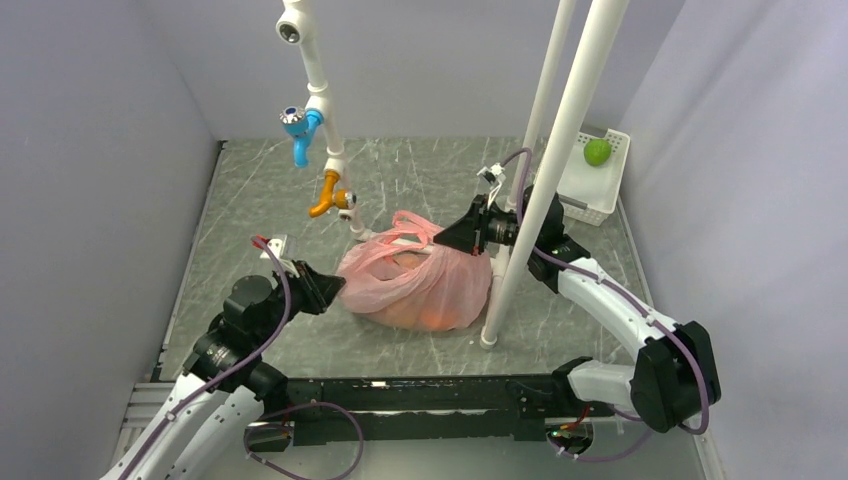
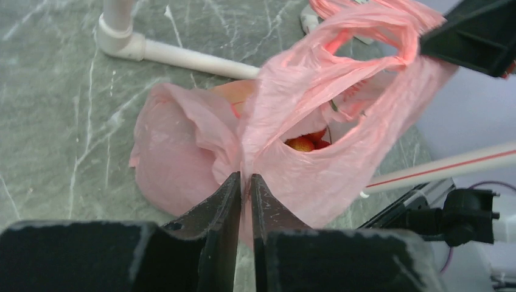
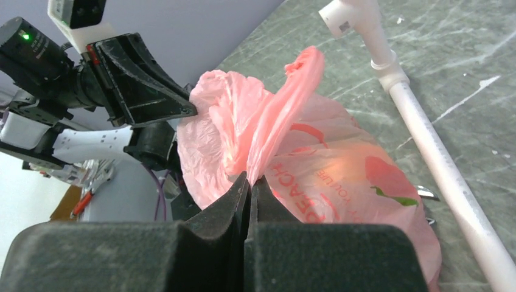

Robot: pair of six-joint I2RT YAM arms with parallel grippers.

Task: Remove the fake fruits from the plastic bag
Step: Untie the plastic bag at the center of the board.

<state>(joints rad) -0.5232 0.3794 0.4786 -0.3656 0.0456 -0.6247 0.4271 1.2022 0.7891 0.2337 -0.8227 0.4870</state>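
Observation:
The pink plastic bag [image 1: 415,280] lies in the middle of the table, bulging with fruits. My left gripper [image 1: 338,285] is shut on the bag's left rim, and its jaws pinch the film in the left wrist view [image 2: 245,177]. My right gripper [image 1: 440,238] is shut on the bag's right handle, seen pinched in the right wrist view [image 3: 249,176]. The bag's mouth gapes between the two grips. Through it an orange fruit [image 2: 300,144] and a red one [image 2: 317,135] show inside. The other fruits are hidden by the film.
A white pipe frame [image 1: 545,170] stands just right of the bag, its foot by the bag's right side. A pipe with blue and orange taps [image 1: 318,110] hangs behind the bag. A white slotted basket [image 1: 590,195] at the back right holds a lime-green fruit [image 1: 597,151].

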